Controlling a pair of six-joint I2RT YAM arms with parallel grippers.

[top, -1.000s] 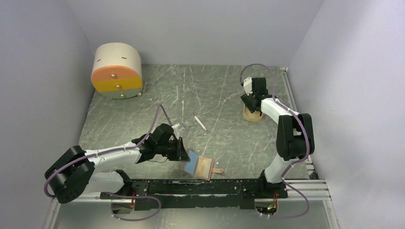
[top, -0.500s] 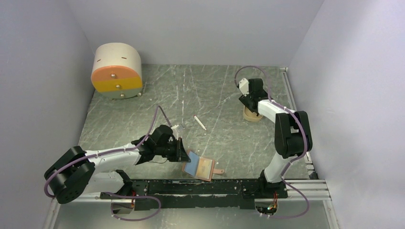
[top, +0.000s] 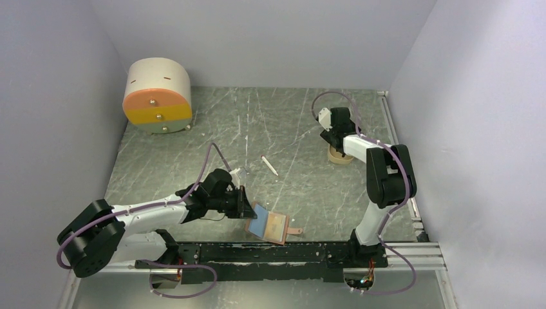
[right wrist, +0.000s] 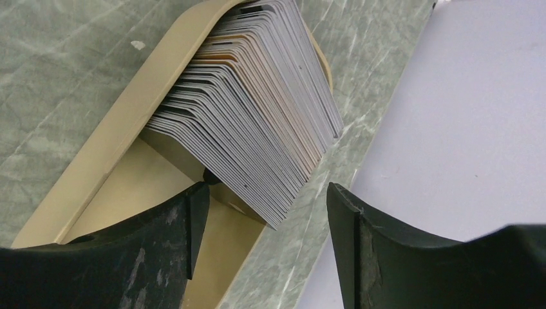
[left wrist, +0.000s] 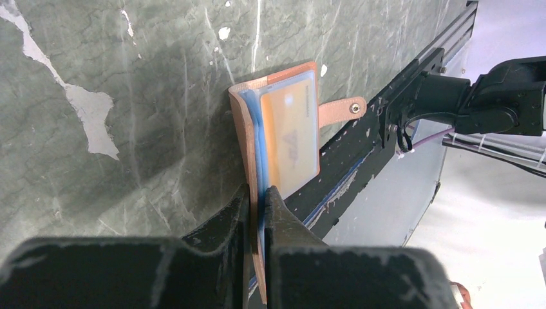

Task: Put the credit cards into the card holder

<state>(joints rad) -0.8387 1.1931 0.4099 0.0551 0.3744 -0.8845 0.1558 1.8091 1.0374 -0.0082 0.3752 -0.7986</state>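
The card holder point(top: 270, 225) is a tan leather wallet with a blue lining, lying open near the table's front edge. My left gripper point(top: 246, 203) is shut on its left flap; in the left wrist view the flap's edge runs between the closed fingers of the gripper point(left wrist: 258, 193). A pale orange card point(left wrist: 293, 129) sits in the card holder point(left wrist: 248, 129). The credit cards point(right wrist: 251, 109) stand fanned as a thick stack in a tan tray point(right wrist: 103, 161) at the back right point(top: 340, 156). My right gripper point(right wrist: 267, 193) hangs open just over the stack's lower corner, holding nothing.
A round cream and orange drawer box point(top: 158, 95) stands at the back left. A thin white stick point(top: 269, 165) lies mid-table. A black rail point(top: 277, 251) runs along the front edge just in front of the card holder. The right wall stands close to the tray.
The right wrist has shifted a little to the left over the tray. The left arm and the card holder have stayed put.
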